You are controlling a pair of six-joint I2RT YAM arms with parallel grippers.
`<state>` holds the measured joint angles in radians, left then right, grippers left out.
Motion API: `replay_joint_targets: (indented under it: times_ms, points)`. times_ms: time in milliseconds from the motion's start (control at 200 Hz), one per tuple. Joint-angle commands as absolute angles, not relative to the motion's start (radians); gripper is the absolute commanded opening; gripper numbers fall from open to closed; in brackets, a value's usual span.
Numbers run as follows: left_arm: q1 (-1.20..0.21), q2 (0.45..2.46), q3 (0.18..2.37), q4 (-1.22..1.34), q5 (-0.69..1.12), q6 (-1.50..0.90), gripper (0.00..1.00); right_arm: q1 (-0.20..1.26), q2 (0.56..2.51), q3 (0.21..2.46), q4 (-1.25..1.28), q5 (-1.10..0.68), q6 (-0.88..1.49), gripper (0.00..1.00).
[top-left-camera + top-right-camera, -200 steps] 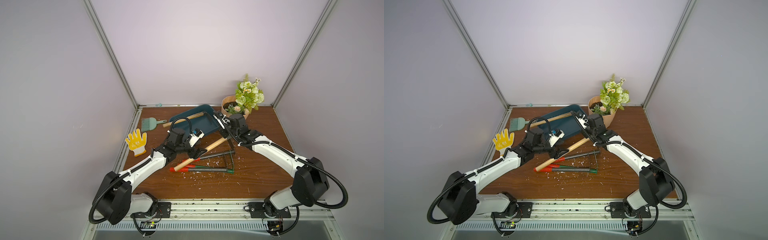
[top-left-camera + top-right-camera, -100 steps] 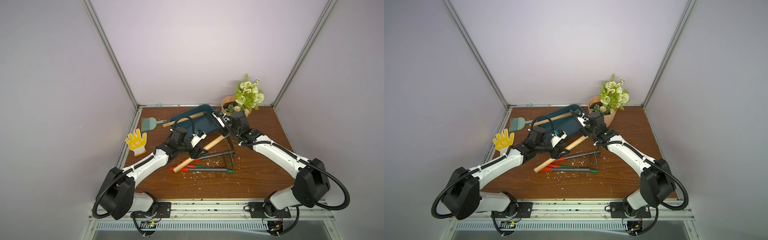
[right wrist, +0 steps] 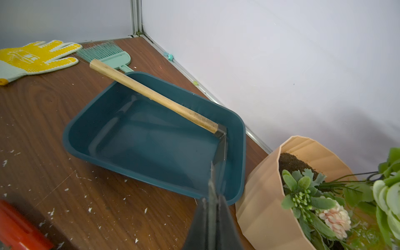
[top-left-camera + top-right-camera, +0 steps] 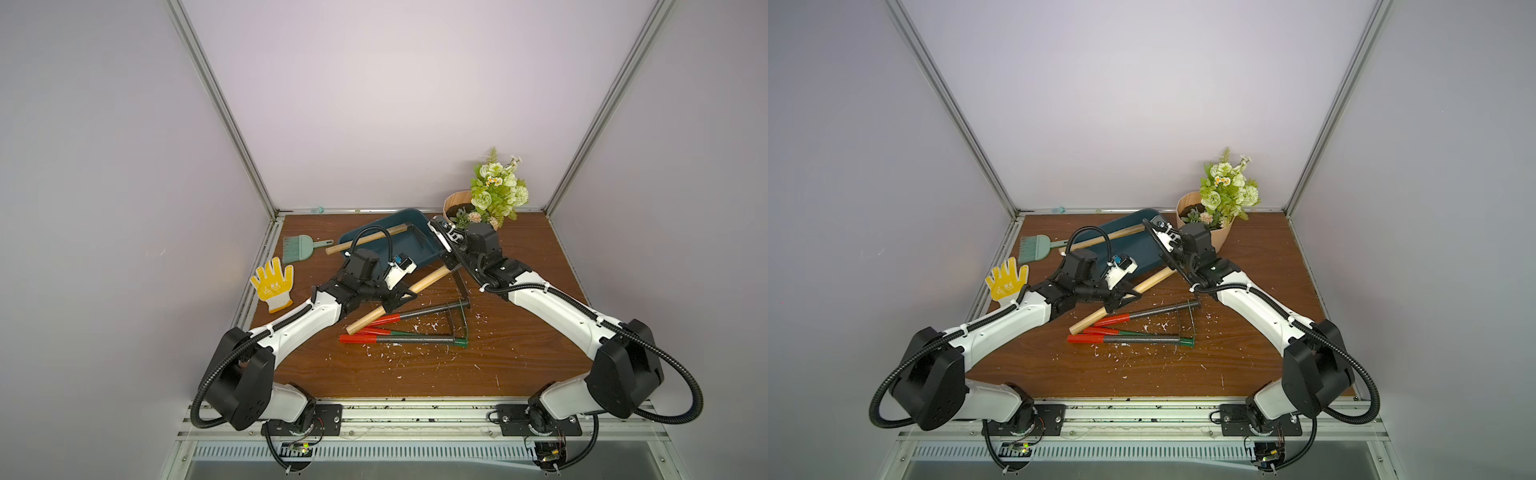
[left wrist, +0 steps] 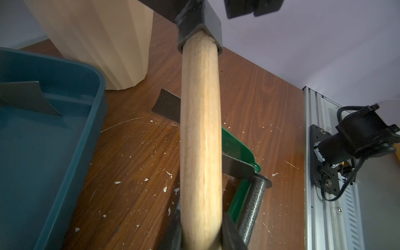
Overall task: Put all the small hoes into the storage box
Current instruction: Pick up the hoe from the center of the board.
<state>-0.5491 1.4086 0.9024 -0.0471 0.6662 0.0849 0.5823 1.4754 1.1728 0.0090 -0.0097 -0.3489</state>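
Step in hand: two-arm lift of the small hoe [image 4: 430, 279] into the storage box [image 4: 415, 249].

1. The left claw [image 4: 398, 296] is closed around the wooden handle, about midway along it. The wrist view shows the handle filling the gap between the jaws. Hold this grip firm, since it likely carries most of the weight.
2. The small hoe runs diagonally over the counter [image 4: 415, 374], just in front of the box and outside it. Its butt end crosses the red-handled tools [image 4: 376, 321]. Raise both ends together so the head clears the flared rim, then align the handle with the box's long side.
3. The storage box holds a second wooden-handled tool [image 3: 151, 93], with its handle propped on the rim. Lower the hoe beside that tool, not across it.
4. The right claw [image 3: 212, 201] is closed edge-on over the hoe's thin dark head. Thin metal may slip, so avoid twisting. Keep the wrist clear of the flowerpot [image 3: 259, 194], which stands just beside the box.

Appearance: a pale, round, straight-grained handle seated in a black square socket, with a flat, speckled dark blade.
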Motion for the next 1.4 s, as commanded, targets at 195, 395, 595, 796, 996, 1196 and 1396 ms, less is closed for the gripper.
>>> replay_joint_targets:
  times_ms: [195,395,595,796,996,1196,1396]
  points:
    - [-0.565,1.374,0.919,-0.055,0.359,0.087,0.00,0.592,1.396,1.143,0.109,-0.089,-0.310,0.21]
    - [-0.616,1.324,0.914,-0.089,-0.043,0.087,0.00,0.592,1.418,1.166,0.094,-0.039,-0.285,0.29]
    - [-0.746,1.333,0.931,-0.161,-0.474,0.168,0.00,0.586,1.511,1.338,-0.045,0.001,-0.257,0.31]
    - [-0.842,1.377,0.914,-0.183,-0.836,0.251,0.00,0.586,1.686,1.706,-0.356,0.007,-0.249,0.33]
    - [-0.880,1.368,0.897,-0.155,-0.908,0.294,0.00,0.585,1.815,1.922,-0.544,-0.109,-0.314,0.35]
    - [-0.888,1.354,0.891,-0.150,-0.879,0.306,0.00,0.591,1.910,2.034,-0.677,-0.262,-0.376,0.35]
    - [-0.893,1.330,0.898,-0.149,-0.852,0.308,0.00,0.592,1.910,1.985,-0.654,-0.300,-0.399,0.35]
